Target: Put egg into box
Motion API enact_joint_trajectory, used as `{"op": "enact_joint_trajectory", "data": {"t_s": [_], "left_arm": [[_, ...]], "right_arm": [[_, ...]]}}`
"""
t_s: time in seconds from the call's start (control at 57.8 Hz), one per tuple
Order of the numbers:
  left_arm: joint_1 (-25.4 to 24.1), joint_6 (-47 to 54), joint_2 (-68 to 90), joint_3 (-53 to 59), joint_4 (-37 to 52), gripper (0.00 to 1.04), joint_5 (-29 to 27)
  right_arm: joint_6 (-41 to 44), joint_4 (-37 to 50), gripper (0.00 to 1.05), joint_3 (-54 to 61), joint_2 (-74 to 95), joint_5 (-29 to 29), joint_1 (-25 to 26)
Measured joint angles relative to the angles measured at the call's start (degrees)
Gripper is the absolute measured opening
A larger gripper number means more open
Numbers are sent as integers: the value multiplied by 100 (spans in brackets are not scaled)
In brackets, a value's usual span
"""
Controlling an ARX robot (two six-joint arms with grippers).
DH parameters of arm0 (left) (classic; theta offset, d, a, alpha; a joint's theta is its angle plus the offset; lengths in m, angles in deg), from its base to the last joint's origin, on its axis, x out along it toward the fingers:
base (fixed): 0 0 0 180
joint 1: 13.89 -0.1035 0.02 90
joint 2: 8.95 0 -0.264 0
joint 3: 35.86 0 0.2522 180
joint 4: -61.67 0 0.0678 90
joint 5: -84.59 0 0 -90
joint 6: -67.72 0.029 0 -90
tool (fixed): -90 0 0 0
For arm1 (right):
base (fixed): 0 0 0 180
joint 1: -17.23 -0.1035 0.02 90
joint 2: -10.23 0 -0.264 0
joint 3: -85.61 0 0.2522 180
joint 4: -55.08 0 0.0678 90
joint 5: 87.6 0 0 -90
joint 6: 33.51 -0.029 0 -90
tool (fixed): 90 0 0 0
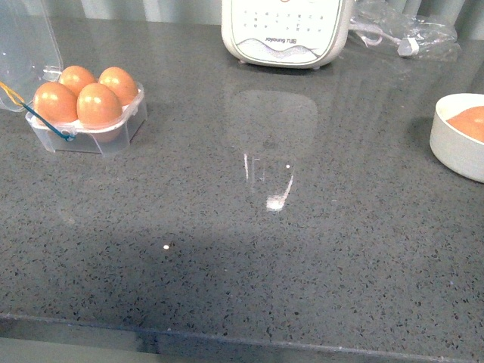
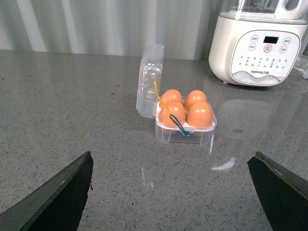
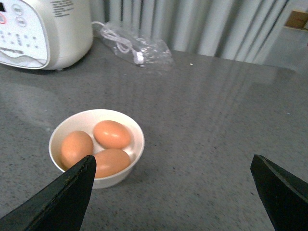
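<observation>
Front view — box (image 1: 94,138) full, bowl (image 1: 452,144) well apart; appliance (image 1: 283,30) behind

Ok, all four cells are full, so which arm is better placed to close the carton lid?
Left, probably. The box sits far left, lid upright, and the open left end effector faces it; the right end effector faces the bowl.

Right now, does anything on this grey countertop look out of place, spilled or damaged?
Nothing looks spilled or broken. One oddity: the clear plastic four-cell egg carton already holds four orange-brown eggs, its lid open, so no cell is free, while three more eggs lie in the round white bowl.
</observation>
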Motion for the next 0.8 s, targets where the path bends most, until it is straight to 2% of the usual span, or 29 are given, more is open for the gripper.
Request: {"op": "enact_joint_trajectory", "data": {"t_s": [0.052, 0.087, 0.242, 0.554, 0.796], "left_arm": [[0, 0, 0, 0, 2, 98, 0], [0, 0, 0, 0, 0, 98, 0], [0, 0, 0, 0, 0, 98, 0], [0, 0, 0, 0, 0, 98, 0], [0, 0, 0, 0, 0, 98, 0]], "right_arm": [[-345, 431, 85, 289, -302, -269, 216], [-522, 420, 80, 413, -535, -339, 282], [-874, -310, 55, 688, -1648, -476, 363], [-986, -640, 3, 1200, -2583, 452, -503], [-990, -817, 3, 1429, -3038, 946, -1021]]}}
